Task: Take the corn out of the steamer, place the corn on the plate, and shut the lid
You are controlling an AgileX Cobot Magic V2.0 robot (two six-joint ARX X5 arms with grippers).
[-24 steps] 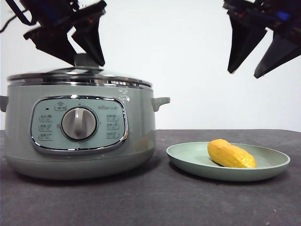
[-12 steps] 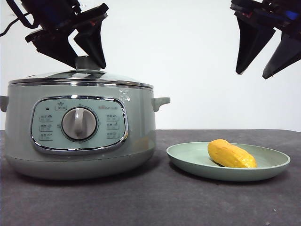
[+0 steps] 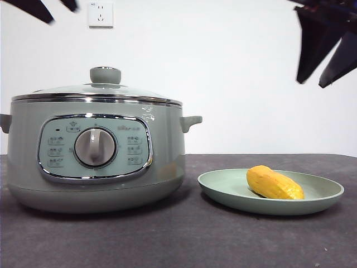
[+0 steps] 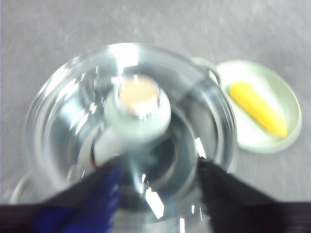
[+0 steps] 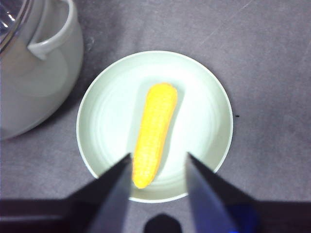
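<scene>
The pale green steamer [image 3: 162,162] stands at the left with its glass lid [image 3: 67,89] seated on it and the green knob [image 3: 105,75] free. My left gripper [image 3: 61,12] shows only as black tips in the top-left corner; in its blurred wrist view it [image 4: 158,184] hangs open above the knob [image 4: 138,109], holding nothing. The corn [image 3: 274,183] lies on the plate [image 3: 223,192] at the right. High above it my right gripper [image 3: 312,84] is open and empty; its wrist view looks straight down on the corn [image 5: 155,133] and plate [image 5: 204,111].
A dark grey table [image 3: 184,240] carries everything. The steamer's side handle [image 3: 191,121] points toward the plate, with a small gap between pot and plate. A white wall socket [image 3: 100,14] sits on the back wall.
My left gripper has lifted off the lid's knob and risen to the top-left corner. The lid stays on the steamer. The right gripper has drifted a little up and to the right.
</scene>
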